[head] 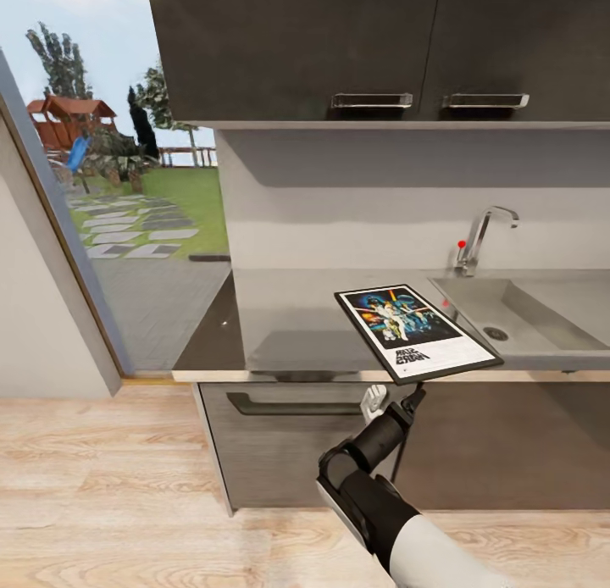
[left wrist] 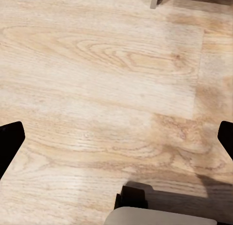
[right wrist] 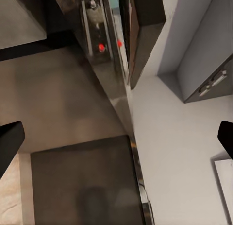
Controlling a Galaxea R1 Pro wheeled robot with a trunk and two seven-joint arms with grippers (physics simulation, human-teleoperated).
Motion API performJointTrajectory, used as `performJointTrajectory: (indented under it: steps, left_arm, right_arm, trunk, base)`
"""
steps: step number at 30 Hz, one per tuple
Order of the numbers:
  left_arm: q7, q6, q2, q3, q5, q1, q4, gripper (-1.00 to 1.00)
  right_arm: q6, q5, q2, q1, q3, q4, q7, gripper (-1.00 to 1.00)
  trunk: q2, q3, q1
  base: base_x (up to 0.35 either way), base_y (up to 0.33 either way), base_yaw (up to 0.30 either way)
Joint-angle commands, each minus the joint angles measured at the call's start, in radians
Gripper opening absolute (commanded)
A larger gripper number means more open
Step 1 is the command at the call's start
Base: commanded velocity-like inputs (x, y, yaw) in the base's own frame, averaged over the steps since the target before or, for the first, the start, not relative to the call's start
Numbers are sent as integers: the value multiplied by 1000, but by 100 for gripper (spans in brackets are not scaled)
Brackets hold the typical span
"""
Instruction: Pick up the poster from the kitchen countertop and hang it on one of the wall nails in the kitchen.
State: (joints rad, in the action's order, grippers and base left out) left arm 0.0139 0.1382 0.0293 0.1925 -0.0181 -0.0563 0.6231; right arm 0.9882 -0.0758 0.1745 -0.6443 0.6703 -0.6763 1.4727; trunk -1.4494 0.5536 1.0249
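The poster (head: pixel 417 330), black-framed with a white border and colourful figure art, lies at an angle on the grey kitchen countertop (head: pixel 288 317), just left of the sink. Its near edge juts past the counter's front edge. My right gripper (head: pixel 395 396) is raised just under that jutting edge, its fingers pointing forward. In the right wrist view the right gripper (right wrist: pixel 116 137) is open, the two dark fingertips far apart with nothing between them, facing the countertop (right wrist: pixel 63 103). My left gripper (left wrist: pixel 116 140) is open over the wooden floor (left wrist: pixel 107 74). The wall nails are out of view.
A steel sink (head: pixel 525 313) with a chrome tap (head: pixel 483 232) takes up the counter's right part. Dark upper cabinets (head: pixel 339 46) hang above the counter. A drawer front with a handle (head: pixel 288 406) sits below it. A glass door to a garden (head: pixel 127 232) stands at the left.
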Motion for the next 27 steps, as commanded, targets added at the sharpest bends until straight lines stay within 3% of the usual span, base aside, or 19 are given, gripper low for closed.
performJointTrajectory:
  steps: [1, 27]
  left_arm:
    - [1, 1, 0, 1, -2, -1, 1, 100]
    - [1, 1, 16, 1, -3, -1, 2, 100]
  right_arm:
    - [10, -8, 0, -5, 3, 0, 7, 100]
    - [15, -7, 0, -78, 3, -8, 14, 100]
  trunk:
    - [0, 1, 0]
    - [0, 1, 0]
  base:
    - [3, 3, 0]
    - [0, 0, 0]
